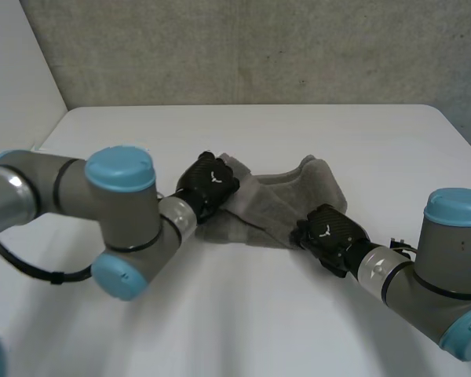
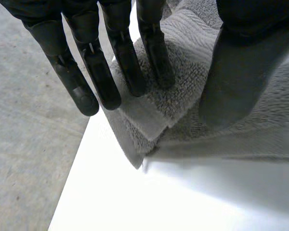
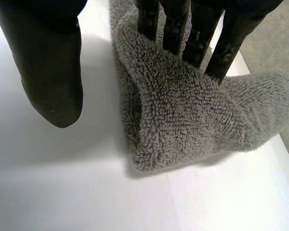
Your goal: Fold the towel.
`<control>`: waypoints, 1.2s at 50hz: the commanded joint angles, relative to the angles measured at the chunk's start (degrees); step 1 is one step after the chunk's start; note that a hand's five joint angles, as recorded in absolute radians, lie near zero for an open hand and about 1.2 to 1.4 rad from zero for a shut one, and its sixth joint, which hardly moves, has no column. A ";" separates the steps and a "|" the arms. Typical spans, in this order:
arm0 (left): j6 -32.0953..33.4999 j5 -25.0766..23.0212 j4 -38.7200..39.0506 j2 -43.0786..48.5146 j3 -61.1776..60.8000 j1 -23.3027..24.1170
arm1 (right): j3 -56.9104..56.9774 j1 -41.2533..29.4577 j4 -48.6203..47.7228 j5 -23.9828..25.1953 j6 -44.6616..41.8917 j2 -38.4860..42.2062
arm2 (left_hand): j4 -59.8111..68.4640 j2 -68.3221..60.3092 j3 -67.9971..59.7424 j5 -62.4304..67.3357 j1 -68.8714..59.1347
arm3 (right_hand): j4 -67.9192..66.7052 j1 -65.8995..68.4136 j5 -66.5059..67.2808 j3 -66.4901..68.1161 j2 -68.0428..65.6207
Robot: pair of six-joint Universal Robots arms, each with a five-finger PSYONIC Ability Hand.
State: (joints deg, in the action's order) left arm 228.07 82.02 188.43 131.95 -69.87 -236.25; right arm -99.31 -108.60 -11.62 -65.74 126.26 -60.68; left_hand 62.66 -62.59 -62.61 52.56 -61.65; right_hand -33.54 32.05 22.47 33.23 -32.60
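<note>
Lying bunched on the white table (image 1: 353, 141), the grey towel (image 1: 276, 206) has a hand at each end. The left hand (image 1: 208, 182) rests straight fingers (image 2: 155, 55) on the towel's hemmed corner, gripping nothing. The right hand (image 1: 327, 230) is open too, straight fingers (image 3: 198, 42) pushed behind a raised fold, thumb (image 3: 50, 72) off the towel.

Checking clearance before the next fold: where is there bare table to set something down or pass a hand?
Bare: the far strip of table behind the towel, and the near patch between both arms. Crowded: the middle, where left hand and right hand sit on the towel's ends.
</note>
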 commanded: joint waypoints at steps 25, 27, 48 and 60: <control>-12.83 10.45 20.92 -9.87 -22.15 0.26 | 4.65 4.01 0.20 -4.74 23.86 -2.69 | -45.88 45.81 45.84 -45.78 44.87 | 5.45 -3.96 -4.39 -5.15 4.51; -13.61 10.45 21.01 -8.91 -22.59 0.44 | 4.65 3.84 0.11 -5.27 23.95 -2.60 | -48.90 48.83 48.85 -48.80 47.89 | 5.45 -3.97 -4.39 -5.15 4.52; -14.14 7.81 20.22 -0.99 -15.38 0.70 | 5.80 2.96 0.11 -9.41 26.76 -0.40 | -25.74 25.68 25.70 -25.65 24.74 | 1.42 0.07 -0.35 -1.11 0.48; -14.23 7.81 18.55 -5.82 -21.08 1.05 | 22.20 3.31 9.49 -7.31 35.10 -0.32 | -5.70 5.63 5.66 -5.60 4.70 | 3.94 -2.45 -2.87 -3.63 3.00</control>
State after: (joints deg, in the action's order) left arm 213.86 89.78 207.53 129.16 -87.41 -235.28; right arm -87.41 -105.28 -9.36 -74.90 156.79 -61.58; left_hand 52.87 -52.91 -52.84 42.44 -52.21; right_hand -31.07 30.94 20.60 30.89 -30.48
